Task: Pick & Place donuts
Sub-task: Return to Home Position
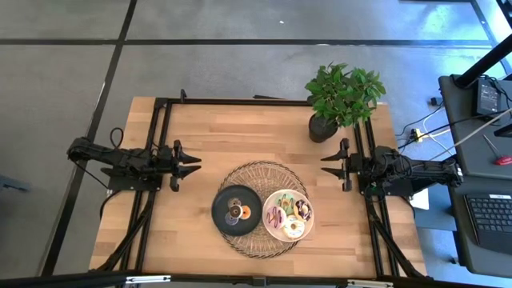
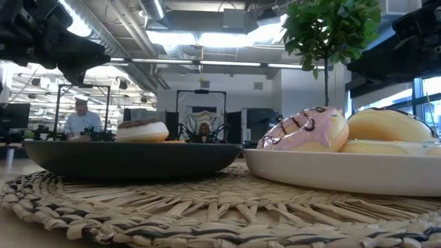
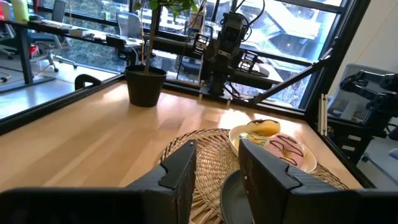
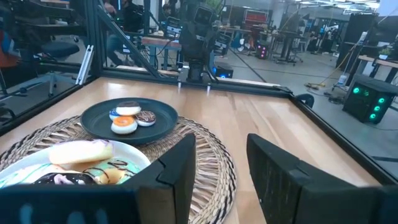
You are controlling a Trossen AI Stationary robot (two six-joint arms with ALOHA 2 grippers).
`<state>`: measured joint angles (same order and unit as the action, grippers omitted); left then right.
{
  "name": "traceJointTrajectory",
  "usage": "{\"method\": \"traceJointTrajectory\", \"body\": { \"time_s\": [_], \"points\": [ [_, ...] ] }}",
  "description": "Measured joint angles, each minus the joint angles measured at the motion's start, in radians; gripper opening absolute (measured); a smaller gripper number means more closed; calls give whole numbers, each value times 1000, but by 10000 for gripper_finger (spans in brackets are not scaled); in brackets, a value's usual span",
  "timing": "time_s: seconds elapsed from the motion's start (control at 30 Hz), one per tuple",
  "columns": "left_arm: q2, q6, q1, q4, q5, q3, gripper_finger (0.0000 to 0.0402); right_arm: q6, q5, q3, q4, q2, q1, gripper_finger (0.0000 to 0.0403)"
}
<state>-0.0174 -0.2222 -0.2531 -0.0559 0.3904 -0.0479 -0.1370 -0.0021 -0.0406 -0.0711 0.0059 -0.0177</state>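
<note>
floor (image 1: 240, 64): grey, dark seams | ceiling (image 2: 227, 21): exposed ducts, strip lights (image 2: 186, 38) | windows (image 3: 292, 25): bright | side desk (image 1: 480, 240): keyboard (image 1: 490, 218)

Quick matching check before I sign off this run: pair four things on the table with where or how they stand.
1 black plate
2 white plate
3 potted plant
4 left gripper

A holds the pink striped donut
B open, empty, left of the mat
C off the mat, by the right arm
D holds the orange-iced donut

Pairs: 1-D, 2-A, 3-C, 4-B

Donuts (image 1: 294, 228) were 8: 4 on black plate (image 1: 218, 210), 4 on white plate (image 1: 282, 198) | plates 2 | mat (image 1: 260, 172) 1 | plant (image 1: 344, 92) 1, at 1 o'clock
</note>
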Motion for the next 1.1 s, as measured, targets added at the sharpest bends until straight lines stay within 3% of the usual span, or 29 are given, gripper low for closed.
{"method": "traceJointTrajectory", "body": {
  "time_s": [1.1],
  "points": [
    [0,0,0,0,1,0,112,0,0,0,0,0,0,145]
  ]
}}
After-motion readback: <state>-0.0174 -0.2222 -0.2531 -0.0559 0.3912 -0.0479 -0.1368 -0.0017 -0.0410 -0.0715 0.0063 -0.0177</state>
